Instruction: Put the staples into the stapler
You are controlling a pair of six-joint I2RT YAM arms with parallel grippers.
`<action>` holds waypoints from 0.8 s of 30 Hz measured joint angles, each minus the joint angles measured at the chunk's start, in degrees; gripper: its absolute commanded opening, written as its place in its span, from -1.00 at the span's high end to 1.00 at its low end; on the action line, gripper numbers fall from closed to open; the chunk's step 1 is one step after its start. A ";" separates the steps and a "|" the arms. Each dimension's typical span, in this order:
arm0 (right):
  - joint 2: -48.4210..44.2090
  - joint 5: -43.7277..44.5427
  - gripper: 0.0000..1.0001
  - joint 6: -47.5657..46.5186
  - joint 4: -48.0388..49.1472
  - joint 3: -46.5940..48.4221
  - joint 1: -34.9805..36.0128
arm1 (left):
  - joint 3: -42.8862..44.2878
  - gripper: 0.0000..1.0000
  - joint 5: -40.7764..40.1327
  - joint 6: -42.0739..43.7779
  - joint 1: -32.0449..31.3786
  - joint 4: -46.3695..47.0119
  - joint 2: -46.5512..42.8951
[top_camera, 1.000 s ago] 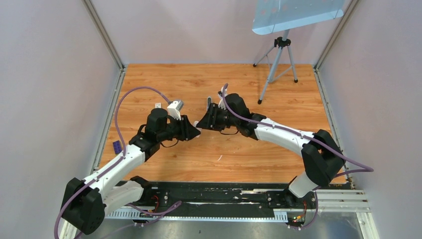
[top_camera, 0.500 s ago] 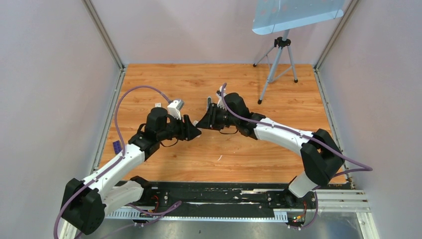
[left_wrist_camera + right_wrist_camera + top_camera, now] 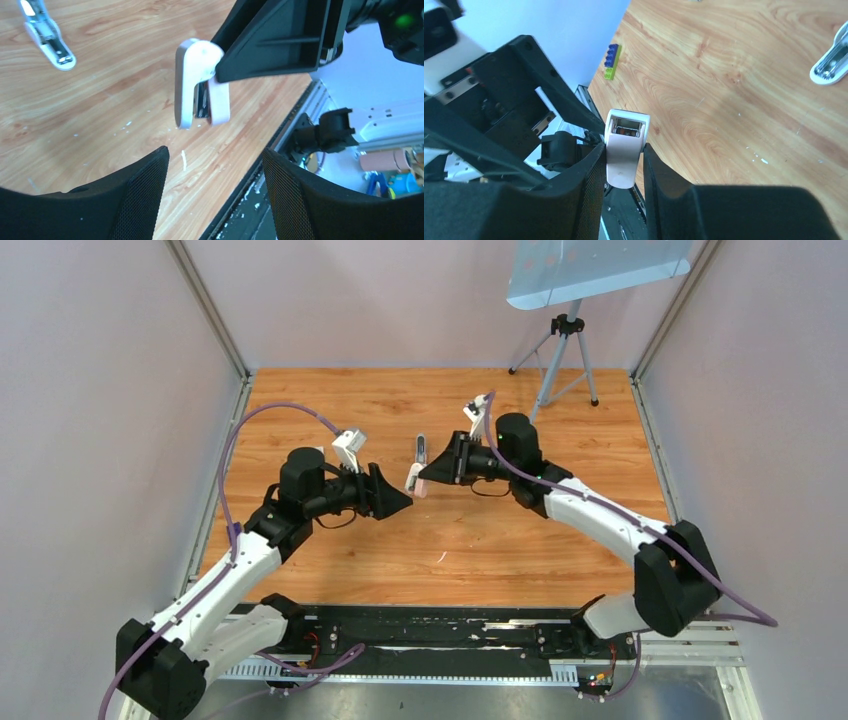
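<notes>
left claw [image 3: 215,152] wider now; stapler [image 3: 421,449] loose near right claw [image 3: 624,150]

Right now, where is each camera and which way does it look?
Top external: high behind the bases, looking down on the table; both whole arms, left gripper facing right gripper.
Left wrist: on the left arm, looking between its open fingers at the right gripper holding a small pink piece.
Right wrist: on the right arm, looking along its fingers, clamped on that piece, toward the left gripper.
Shared: both wrist views show the stapler on the table.
</notes>
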 measured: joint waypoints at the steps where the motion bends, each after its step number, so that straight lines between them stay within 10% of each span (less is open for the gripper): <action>1: -1.29 -0.98 0.69 -0.81 0.48 -0.55 -0.87 | 0.28 -0.42 1.18 -0.22 0.04 0.00 0.00; 24: -14.10 -15.63 0.65 -5.70 15.06 -9.42 -1.92 | -3.06 -0.27 21.27 -12.83 1.16 19.89 2.21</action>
